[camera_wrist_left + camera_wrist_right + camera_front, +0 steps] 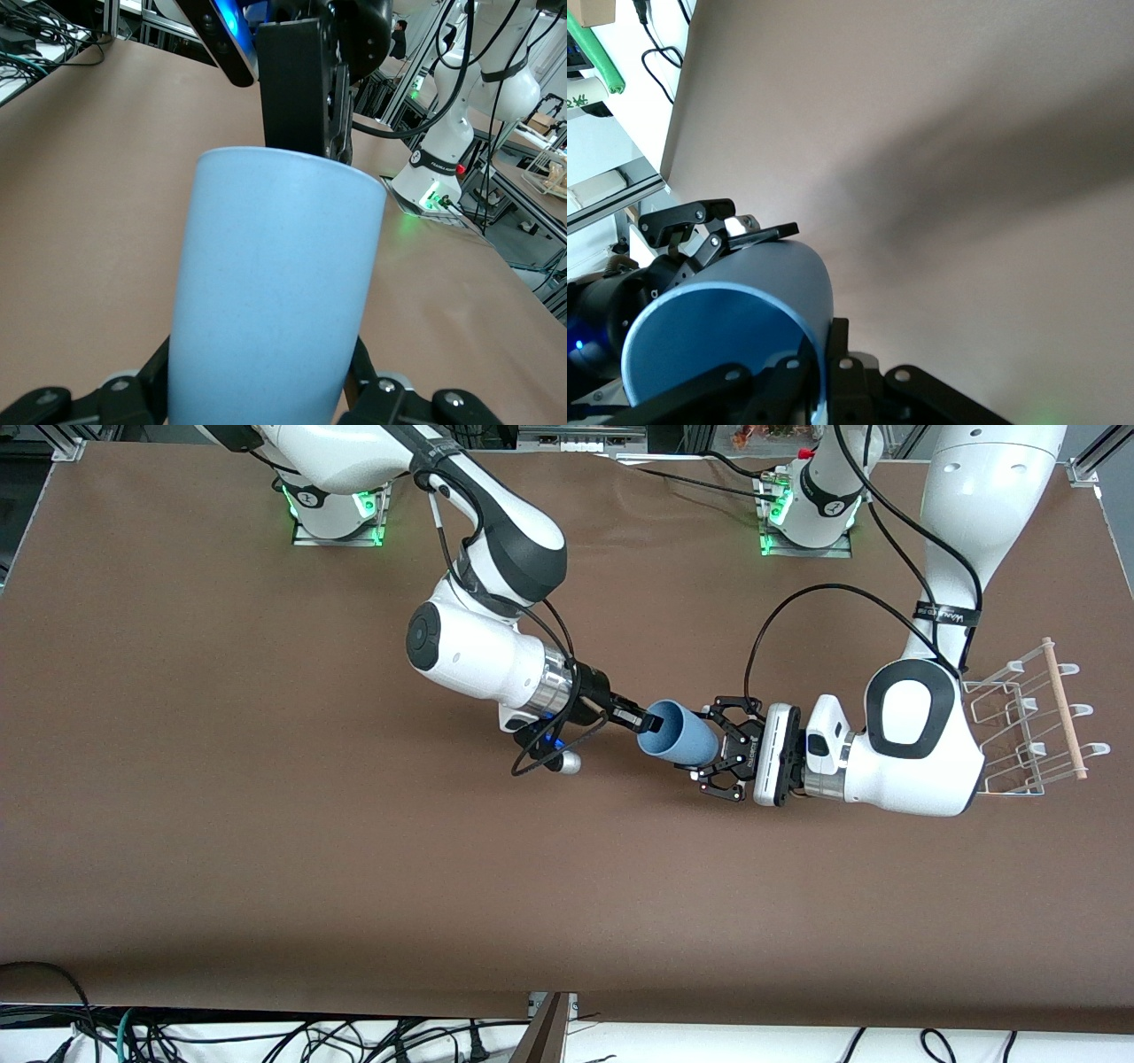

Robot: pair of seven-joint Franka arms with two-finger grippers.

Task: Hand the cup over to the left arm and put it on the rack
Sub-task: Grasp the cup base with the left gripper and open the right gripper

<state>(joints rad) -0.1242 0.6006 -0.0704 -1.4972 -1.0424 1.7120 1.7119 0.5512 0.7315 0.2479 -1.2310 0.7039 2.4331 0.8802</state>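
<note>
The right arm reaches in from its base at the top of the front view, and the right gripper [640, 718] pinches the rim of the cup [680, 735], one slim finger inside the mouth and one outside. The cup hangs on its side in the air over the middle of the brown table [266, 868], mouth toward the right arm, base toward the left arm. The left gripper [722, 748] has its black linkage fingers pressed in on the lower body of the cup, one on each flank, as the left wrist view shows with the tumbler filling the space between them. So both grippers grip the cup at once: this looks like the very middle of the handover.

To do this step well, the left gripper's hold should be firm and square on the tapered wall before anything lets go, since a smooth cone can slide out toward its narrow end. The right gripper should then spread its fingers just enough to free the rim and draw straight back along the cup's axis, so the inner finger does not drag the wall sideways.

The rack [1028, 722] stands at the left arm's end of the table, just beside the left arm's elbow, empty of cups.
</note>
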